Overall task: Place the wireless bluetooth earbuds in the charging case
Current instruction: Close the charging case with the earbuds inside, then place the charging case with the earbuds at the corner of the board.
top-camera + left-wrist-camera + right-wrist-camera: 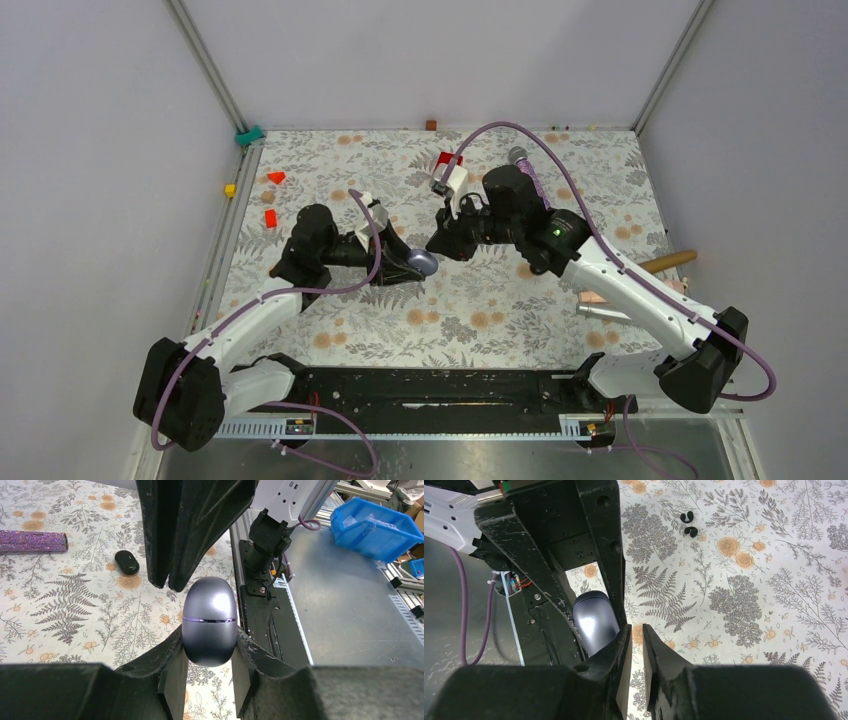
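**A:** From the top, we see our left gripper (415, 262) pinching the case (424, 263) over the middle of the cloth (480, 310).

**B:** Our right gripper (436, 247) sits just beside the case, on its far-right side.

**A:** On the left wrist view, we clamp the case by its lower half. Its lid is down and the seam is closed. The right fingers reach in just beyond the case's top, their tips all but pressed together.

**B:** Left of the case we spot a black oval (126, 562) on the cloth, and farther left the mic (32, 541).

**A:** On the right wrist view, our right fingers leave only a thin slit with nothing in it. The case sits just left of them, between the left fingers.

**B:** The earbuds (685, 516) lie side by side on the cloth, well apart from the case, up and to its right.
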`<move>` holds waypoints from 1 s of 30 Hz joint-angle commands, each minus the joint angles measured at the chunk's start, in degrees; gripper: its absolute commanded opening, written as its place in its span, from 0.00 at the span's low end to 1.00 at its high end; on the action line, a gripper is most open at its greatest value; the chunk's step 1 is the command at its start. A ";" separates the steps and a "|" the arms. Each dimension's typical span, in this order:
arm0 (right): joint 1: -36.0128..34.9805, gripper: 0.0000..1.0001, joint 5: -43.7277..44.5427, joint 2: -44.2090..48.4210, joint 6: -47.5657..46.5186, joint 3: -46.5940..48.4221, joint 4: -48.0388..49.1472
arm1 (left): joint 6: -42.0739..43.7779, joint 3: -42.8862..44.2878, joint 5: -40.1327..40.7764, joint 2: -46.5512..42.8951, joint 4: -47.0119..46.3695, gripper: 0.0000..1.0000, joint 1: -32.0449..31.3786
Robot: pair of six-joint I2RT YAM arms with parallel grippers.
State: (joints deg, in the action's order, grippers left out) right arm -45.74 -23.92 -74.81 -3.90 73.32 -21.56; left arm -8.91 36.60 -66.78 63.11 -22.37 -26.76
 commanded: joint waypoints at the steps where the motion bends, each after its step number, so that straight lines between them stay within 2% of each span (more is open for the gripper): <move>1: -0.06 0.21 -2.50 1.85 -0.86 1.26 -0.06 | 1.35 2.61 0.58 -0.49 -1.81 0.00 -0.04; 9: -0.06 0.21 -1.91 1.94 -0.94 1.21 -0.01 | 1.53 2.55 0.87 -0.51 -1.58 0.00 0.00; 13: 0.01 0.30 4.08 2.49 -0.82 1.47 0.24 | 2.06 2.68 1.51 -0.51 -1.01 0.00 -0.03; 15: 0.22 0.38 9.26 2.99 -0.70 1.33 0.86 | 2.44 2.84 2.05 -0.51 -0.52 0.00 0.00; 16: 0.41 0.45 10.52 3.38 -0.45 1.05 1.27 | 2.59 2.90 2.31 -0.45 -0.37 0.00 0.01; 17: 0.72 0.57 12.75 3.96 -0.11 0.66 1.84 | 2.70 3.01 2.70 -0.44 -0.25 0.00 0.04; 22: 3.76 0.98 17.84 6.22 2.58 -1.24 4.48 | 3.55 3.25 3.65 -0.85 0.85 0.00 -0.04; 30: 9.07 1.00 23.27 9.91 8.76 -4.68 8.37 | 4.81 4.29 7.35 -1.05 2.89 0.00 0.15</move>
State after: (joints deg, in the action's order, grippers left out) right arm -38.76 -4.91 -67.46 1.39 69.95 -17.43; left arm -5.78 37.67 -62.35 63.11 -18.90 -26.76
